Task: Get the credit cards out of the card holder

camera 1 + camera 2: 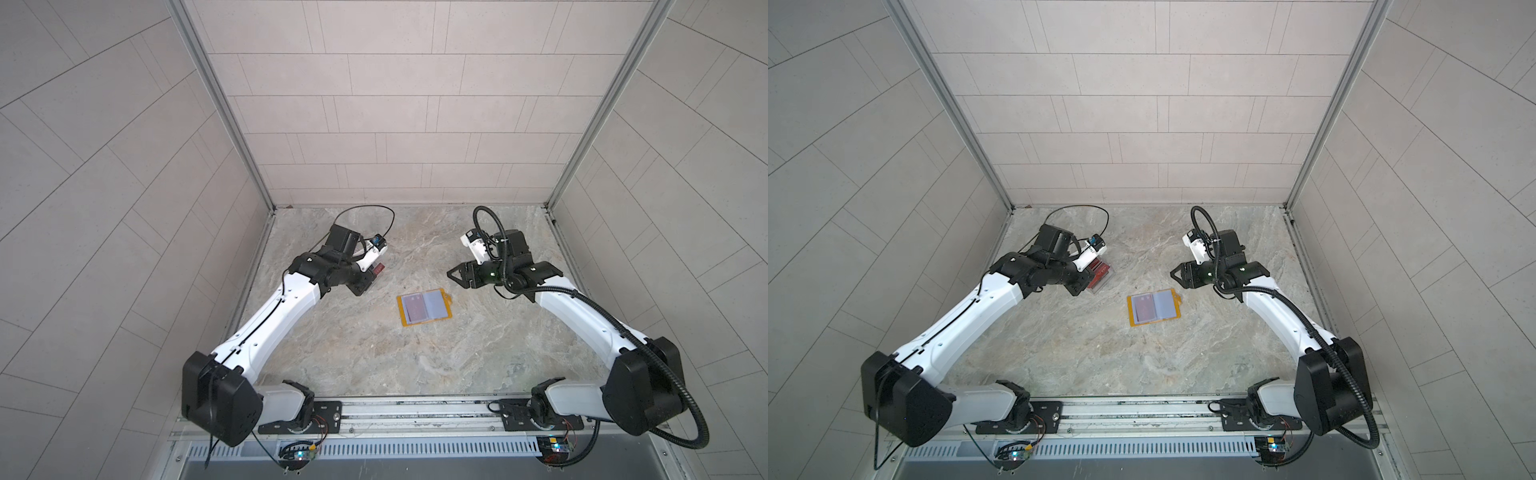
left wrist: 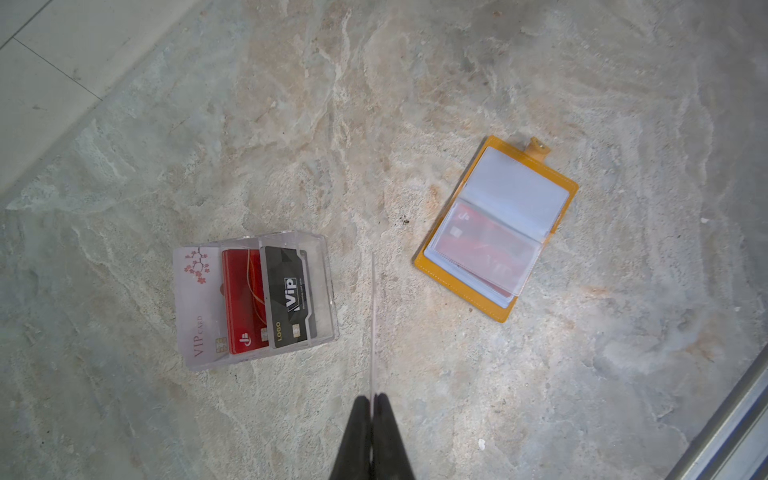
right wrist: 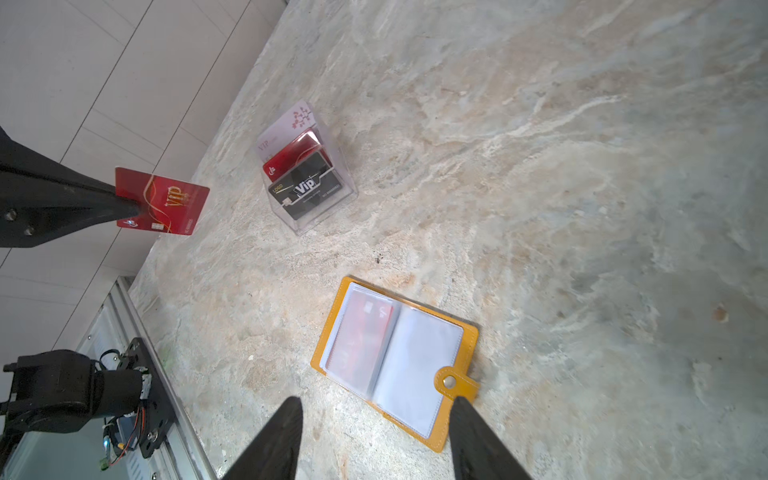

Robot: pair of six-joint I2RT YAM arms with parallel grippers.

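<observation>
Card in transit: my left gripper [image 2: 372, 402] clamps a red VIP card [image 3: 166, 203] by one short edge, carrying it clear of the table [image 2: 415, 83] near the clear box [image 2: 328, 291], where three cards [image 2: 245, 299] already stand, which is likely its destination. My right gripper [image 3: 374, 405] hangs with its jaws apart just beside the card holder [image 3: 465, 332]. The holder lies open mid-table, and another red card [image 3: 365, 328] shows through a sleeve [image 3: 349, 365], probably the next to come out.
</observation>
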